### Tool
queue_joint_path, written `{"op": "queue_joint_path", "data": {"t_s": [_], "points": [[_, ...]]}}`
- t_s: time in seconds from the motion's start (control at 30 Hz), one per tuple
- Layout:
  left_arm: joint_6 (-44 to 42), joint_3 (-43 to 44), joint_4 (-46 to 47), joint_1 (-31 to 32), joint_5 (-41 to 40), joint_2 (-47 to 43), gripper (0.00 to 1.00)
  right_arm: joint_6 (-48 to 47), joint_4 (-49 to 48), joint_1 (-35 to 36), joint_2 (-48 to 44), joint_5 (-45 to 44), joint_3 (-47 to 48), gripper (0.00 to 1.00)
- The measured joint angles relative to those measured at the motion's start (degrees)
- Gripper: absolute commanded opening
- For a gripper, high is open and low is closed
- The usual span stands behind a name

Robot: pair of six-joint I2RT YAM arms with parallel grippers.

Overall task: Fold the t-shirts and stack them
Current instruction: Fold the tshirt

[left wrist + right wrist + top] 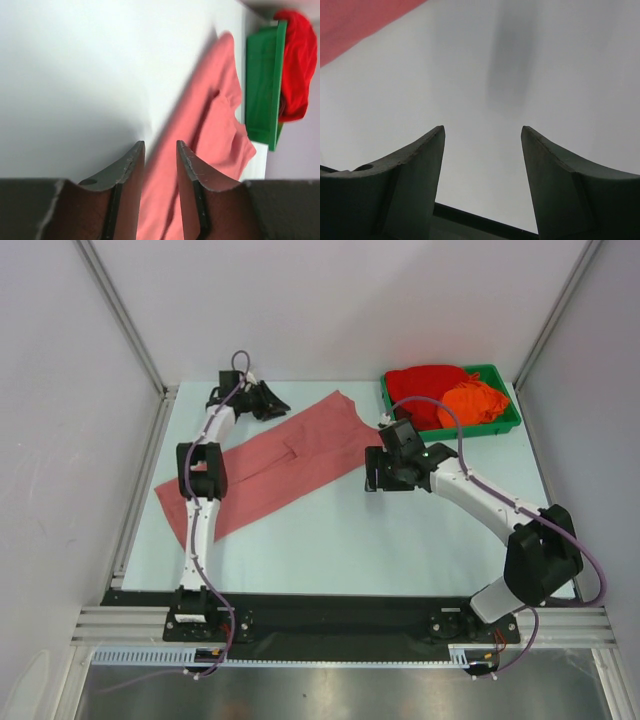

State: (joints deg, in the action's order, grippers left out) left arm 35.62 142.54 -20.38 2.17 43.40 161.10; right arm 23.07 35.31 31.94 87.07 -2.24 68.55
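Observation:
The salmon t-shirt (270,465) lies spread flat on the table, running diagonally from front left to back middle. My left gripper (272,400) hovers at its back edge, jaws partly open; in the left wrist view the gripper (159,144) has the salmon cloth (210,130) showing through its gap, nothing pinched. My right gripper (378,472) stands open beside the shirt's right edge, over bare table (482,129), with a corner of the salmon cloth (355,20) at the upper left. The red t-shirt (425,385) and the orange t-shirt (472,402) sit crumpled in the tray.
A green plastic tray (505,425) stands at the back right corner, also seen in the left wrist view as the tray (260,80) with the red shirt (295,60) in it. White walls and metal frame posts enclose the table on three sides.

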Motion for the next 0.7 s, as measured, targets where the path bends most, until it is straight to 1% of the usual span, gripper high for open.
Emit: {"op": "queue_joint_path", "data": {"t_s": [0.07,0.1,0.17,0.2,0.33,0.37,0.4,0.47,0.63,0.7], "points": [[0.4,0.0,0.5,-1.4,-0.3,0.0,0.42,0.4,-0.1,0.9,0.6,-0.1,0.3,0.68],[0.3,-0.1,0.7,-2.1,-0.5,-0.1,0.46,0.6,-0.3,1.3,0.7,-0.1,0.3,0.68],[0.0,-1.2,1.0,-3.1,-1.2,-1.1,0.49,1.1,-0.8,1.9,0.8,0.1,0.3,0.68],[-0.3,-2.1,0.9,-3.2,-1.8,-2.0,0.54,1.4,-1.0,2.1,0.9,0.2,0.3,0.68],[-4.7,-6.0,-0.9,-1.4,-6.0,-8.1,0.63,2.3,-1.7,2.6,1.6,0.3,0.4,0.68],[-6.9,-6.4,-1.9,-0.4,-7.8,-10.1,0.65,2.4,-1.7,2.7,1.6,0.2,0.4,0.68],[-9.5,-7.1,-2.8,0.8,-10.4,-12.3,0.70,2.5,-1.8,3.0,1.6,0.2,0.4,0.68],[-15.1,-9.2,-3.9,4.0,-15.4,-17.6,0.73,2.9,-2.1,3.4,1.5,0.1,0.3,0.69],[-30.8,-14.1,-4.4,14.6,-25.4,-28.8,0.68,3.3,-2.6,3.9,-1.8,-0.2,-2.3,0.69],[-35.2,-14.8,-5.2,19.9,-27.8,-30.2,0.68,3.3,-2.5,3.9,-4.2,-0.6,-3.4,0.69]]}}
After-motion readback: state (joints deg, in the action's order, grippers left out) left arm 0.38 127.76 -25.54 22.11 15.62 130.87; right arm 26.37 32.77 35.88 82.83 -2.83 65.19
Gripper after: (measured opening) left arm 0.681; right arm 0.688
